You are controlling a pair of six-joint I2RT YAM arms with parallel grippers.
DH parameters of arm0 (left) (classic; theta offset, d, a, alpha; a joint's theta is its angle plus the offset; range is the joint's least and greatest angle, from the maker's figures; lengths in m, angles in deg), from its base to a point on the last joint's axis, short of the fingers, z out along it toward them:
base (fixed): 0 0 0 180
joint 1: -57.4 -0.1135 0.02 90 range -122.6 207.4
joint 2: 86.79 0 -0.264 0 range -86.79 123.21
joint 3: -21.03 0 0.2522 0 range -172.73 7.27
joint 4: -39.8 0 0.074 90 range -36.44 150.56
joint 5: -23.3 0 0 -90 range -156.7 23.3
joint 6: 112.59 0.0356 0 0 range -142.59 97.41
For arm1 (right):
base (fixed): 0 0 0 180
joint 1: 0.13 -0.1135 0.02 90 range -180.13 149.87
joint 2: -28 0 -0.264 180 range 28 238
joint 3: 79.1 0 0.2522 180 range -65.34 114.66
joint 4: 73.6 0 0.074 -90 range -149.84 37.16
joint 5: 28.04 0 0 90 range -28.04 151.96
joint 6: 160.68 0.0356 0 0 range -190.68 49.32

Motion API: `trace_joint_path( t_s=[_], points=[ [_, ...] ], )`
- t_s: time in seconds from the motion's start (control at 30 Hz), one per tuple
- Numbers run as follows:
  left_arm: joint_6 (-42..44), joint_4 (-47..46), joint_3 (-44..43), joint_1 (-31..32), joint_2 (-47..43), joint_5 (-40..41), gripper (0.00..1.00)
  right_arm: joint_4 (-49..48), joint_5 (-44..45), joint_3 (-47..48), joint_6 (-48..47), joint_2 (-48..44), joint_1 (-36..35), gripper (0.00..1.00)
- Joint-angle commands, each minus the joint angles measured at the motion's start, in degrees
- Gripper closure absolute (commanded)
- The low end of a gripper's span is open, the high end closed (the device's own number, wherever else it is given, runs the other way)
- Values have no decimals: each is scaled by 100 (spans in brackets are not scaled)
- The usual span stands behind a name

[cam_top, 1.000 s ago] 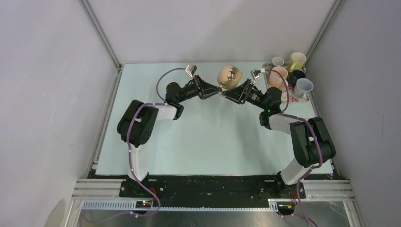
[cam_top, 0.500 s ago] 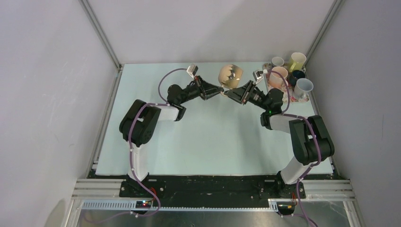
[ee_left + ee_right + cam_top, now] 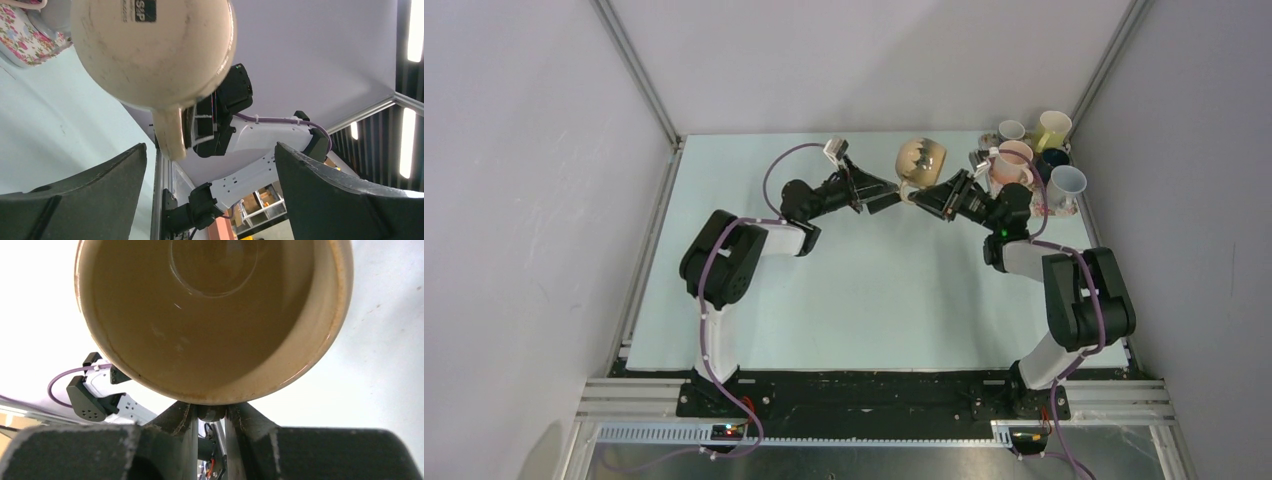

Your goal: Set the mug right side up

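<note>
Right gripper (image 3: 209, 412), reaching in from the near right, is clamped tight on the handle (image 3: 169, 131) of a tan mug (image 3: 921, 158) and holds it in the air above the pale table (image 3: 854, 290). The mug is tipped over, with its long axis running roughly from one wrist to the other. Its mouth faces the right wrist camera, which looks straight into the brown interior. Its rounded base, bearing a small dark label, faces the left gripper (image 3: 210, 147). The handle sticks out on the mug's near side. The left gripper's fingers are spread wide and grasp nothing, just short of the base and apart from it. Farther back, in the far right corner, several cups (image 3: 1036, 150) crowd a floral tray (image 3: 20, 35) close behind the right wrist.
</note>
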Motion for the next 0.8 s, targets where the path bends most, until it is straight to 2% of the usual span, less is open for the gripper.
trace_joint_path(
  t_s=[0.0,0.1,0.17,0.33,0.47,0.57,0.77],
  points=[
    [207,-261,-187,23,-66,-113,0,-443,3,134,-385,-534,150,100],
    [484,133,-146,-46,-168,-117,0,-358,-48,134,-454,-632,230,100],
    [982,813,-86,-145,-312,-89,0,-211,-57,133,-559,-724,332,100],
    [2791,3306,-114,-655,-710,192,0,840,-127,277,-1451,-1086,793,100],
    [3903,4787,-277,-1172,-1126,410,0,2513,-127,600,-2666,-1406,1388,100],
    [4937,5847,-457,-1564,-1405,553,0,4642,175,1136,-4436,-1631,1728,100],
    [6217,7439,-505,-2105,-1970,606,0,6932,762,1893,-6814,-1868,2258,100]
  ],
)
